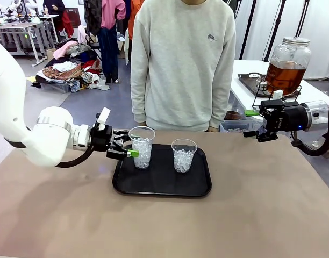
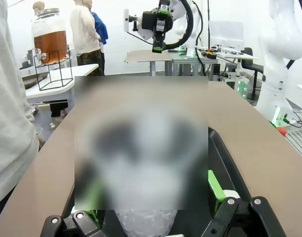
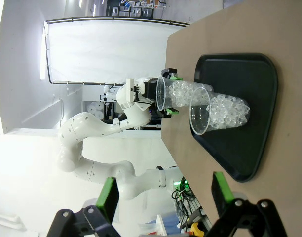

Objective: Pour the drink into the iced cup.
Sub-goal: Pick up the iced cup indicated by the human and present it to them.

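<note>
The left arm [image 1: 51, 137] lay level, left fingers [image 1: 133, 153] spread around the iced cup [image 1: 142, 148] nearer the worktop's [image 1: 261, 215] left edge. The right fingers [image 1: 252, 113] hovered spread, empty, by its far right corner.

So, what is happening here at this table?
The robot's left hand is open around the left cup, one of two iced cups on a black tray; it has not closed on it. The right hand hangs open in the air near the jar of amber drink, which stands on a side table. The right cup is untouched. A person stands at the far side.
</note>
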Action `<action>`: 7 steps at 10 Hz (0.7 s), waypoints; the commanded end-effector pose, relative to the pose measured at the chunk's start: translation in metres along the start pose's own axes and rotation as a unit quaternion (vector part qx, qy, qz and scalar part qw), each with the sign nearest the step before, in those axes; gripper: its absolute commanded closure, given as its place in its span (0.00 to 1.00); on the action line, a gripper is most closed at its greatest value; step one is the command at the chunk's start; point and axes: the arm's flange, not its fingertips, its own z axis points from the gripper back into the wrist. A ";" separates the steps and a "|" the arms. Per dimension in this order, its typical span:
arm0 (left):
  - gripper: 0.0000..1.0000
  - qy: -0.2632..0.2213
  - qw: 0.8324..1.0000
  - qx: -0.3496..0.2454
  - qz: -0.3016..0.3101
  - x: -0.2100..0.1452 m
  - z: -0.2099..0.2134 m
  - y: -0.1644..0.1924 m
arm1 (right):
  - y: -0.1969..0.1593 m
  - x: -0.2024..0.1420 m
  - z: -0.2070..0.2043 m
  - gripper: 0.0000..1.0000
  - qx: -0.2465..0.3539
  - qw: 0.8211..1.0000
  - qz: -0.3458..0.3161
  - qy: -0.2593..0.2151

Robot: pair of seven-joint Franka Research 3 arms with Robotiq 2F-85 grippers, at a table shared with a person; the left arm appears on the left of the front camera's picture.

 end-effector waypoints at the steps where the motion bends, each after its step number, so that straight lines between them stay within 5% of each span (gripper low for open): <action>1: 0.00 -0.009 1.000 0.010 0.010 -0.001 -0.011 0.007 | 0.001 -0.001 0.000 0.00 0.000 1.000 0.001 -0.002; 7: 0.00 -0.013 1.000 0.012 0.022 -0.008 -0.026 0.014 | 0.001 -0.001 0.000 0.00 0.000 1.000 0.001 -0.002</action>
